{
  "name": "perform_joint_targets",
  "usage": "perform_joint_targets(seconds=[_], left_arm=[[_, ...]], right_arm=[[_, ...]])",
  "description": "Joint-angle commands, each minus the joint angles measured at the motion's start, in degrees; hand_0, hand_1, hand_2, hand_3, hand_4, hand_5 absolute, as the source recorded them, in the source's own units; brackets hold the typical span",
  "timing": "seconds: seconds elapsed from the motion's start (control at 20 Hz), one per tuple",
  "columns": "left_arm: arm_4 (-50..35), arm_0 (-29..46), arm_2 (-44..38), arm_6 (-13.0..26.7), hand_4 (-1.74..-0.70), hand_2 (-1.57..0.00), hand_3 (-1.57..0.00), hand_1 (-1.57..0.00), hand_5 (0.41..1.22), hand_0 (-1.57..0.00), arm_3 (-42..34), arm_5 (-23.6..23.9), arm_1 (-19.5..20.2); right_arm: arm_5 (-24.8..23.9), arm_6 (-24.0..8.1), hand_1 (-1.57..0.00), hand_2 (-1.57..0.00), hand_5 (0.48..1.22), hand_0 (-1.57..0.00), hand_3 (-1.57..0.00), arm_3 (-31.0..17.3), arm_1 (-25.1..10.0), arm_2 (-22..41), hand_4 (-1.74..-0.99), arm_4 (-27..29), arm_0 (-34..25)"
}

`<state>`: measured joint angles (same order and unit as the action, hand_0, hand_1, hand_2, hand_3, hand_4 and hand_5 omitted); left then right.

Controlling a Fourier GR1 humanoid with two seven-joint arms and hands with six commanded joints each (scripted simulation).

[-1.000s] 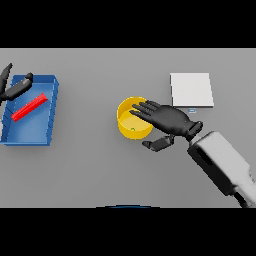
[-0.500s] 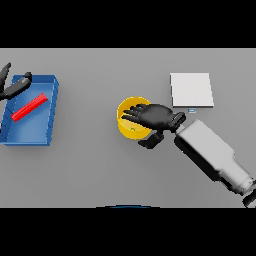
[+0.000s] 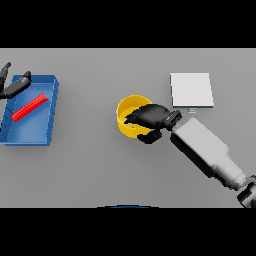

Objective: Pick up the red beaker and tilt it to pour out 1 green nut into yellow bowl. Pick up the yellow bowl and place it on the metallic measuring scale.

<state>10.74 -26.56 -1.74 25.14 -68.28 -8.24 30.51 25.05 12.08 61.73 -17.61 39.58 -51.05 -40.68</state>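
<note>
Desk (image 3: 100, 170) of plain grey carries everything here. On its left side lies a blue tray (image 3: 30, 135), and a red beaker (image 3: 30, 107) lies flat and slanted inside it. At the right, further from me, sits the flat metallic scale (image 3: 191, 90). My right arm comes from the lower right. My right hand (image 3: 152, 117) is over the near right part of the yellow bowl (image 3: 127, 112), its fingers curled over the rim and gripping it. The bowl stands on the desk, near the scale but apart from it. My left hand (image 3: 12, 86) shows at the left edge, above the tray's far corner, with fingers relaxed and holding nothing.
</note>
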Motion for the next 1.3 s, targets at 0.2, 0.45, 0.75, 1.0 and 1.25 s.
perform_joint_targets(seconds=[0.2, 0.45, 0.75, 1.0, 1.25], left_arm=[[-0.1, 0.2, -0.2, -0.6, -0.79, 0.0, 0.0, 0.0, 0.707, 0.0, 0.2, -0.1, 0.1], [-0.4, 0.4, -0.2, -1.3, -0.78, 0.0, 0.0, 0.0, 0.71, 0.0, 0.0, -0.6, 0.5], [0.1, 0.0, 0.0, -1.0, -0.77, 0.0, 0.0, 0.0, 0.706, 0.0, 0.4, -0.3, 0.4], [-0.6, 0.1, -0.2, -0.9, -0.78, 0.0, 0.0, 0.0, 0.702, 0.0, -0.5, -0.7, 0.5], [-1.4, -0.4, -0.7, -0.5, -0.8, 0.0, 0.0, 0.0, 0.704, 0.0, -0.4, -1.1, 0.6]], right_arm=[[0.4, 2.3, -1.09, -1.07, 1.113, -1.11, -0.88, 0.4, -0.4, 0.4, -1.578, 0.6, 0.0], [3.0, 0.3, -1.41, -1.32, 1.186, -1.42, -1.13, 2.7, -1.6, 0.2, -1.688, 1.8, 0.8], [5.2, -0.6, -1.53, -1.44, 1.212, -1.53, -1.17, 6.9, -3.1, -1.1, -1.727, 3.4, 0.2], [9.1, -3.7, -1.56, -1.45, 1.218, -1.56, -1.2, 11.7, -6.5, -4.5, -1.736, 5.2, -0.8], [10.0, -5.8, -1.57, -1.51, 1.219, -1.57, -1.18, 16.7, -9.0, -5.8, -1.739, 5.4, 1.3]])
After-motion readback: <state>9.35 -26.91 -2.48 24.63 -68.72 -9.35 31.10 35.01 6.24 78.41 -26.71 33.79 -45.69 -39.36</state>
